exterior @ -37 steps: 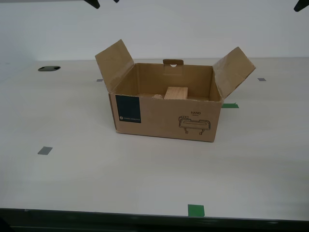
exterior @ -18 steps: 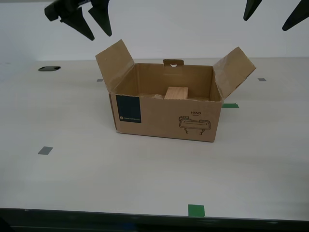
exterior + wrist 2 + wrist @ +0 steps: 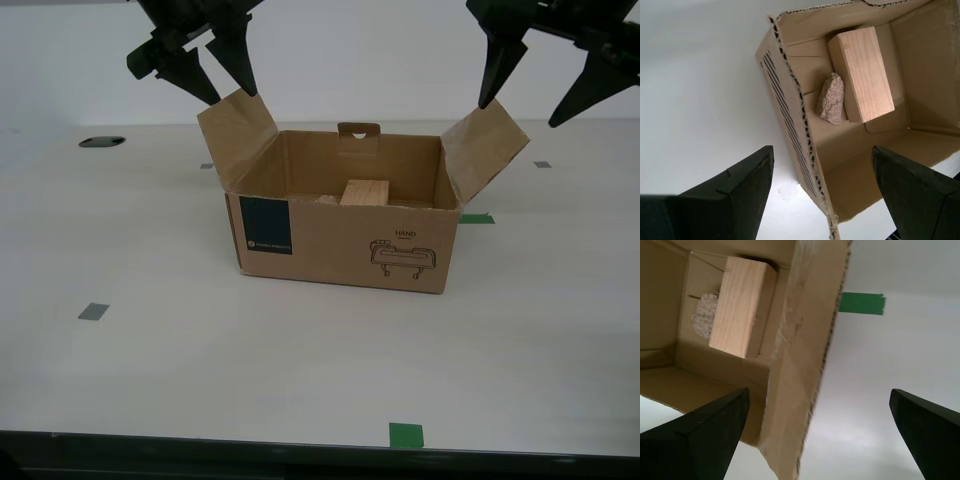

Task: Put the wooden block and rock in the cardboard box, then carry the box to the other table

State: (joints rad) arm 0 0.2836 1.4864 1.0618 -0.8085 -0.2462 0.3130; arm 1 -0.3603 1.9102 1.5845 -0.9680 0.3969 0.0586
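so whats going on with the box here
The wooden block and rock already lie inside the cardboard box. My first gripper and my second gripper hang open over the box's opposite side flaps, one astride each flap's edge, touching nothing yet.

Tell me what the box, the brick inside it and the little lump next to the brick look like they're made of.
The cardboard box looks like brown corrugated card, matte: the fluting shows along its cut flap edge. The wooden block seems pale, unfinished wood, with fine straight grain lines. The rock looks like rough stone, pinkish-beige and speckled, with an irregular pointed shape.
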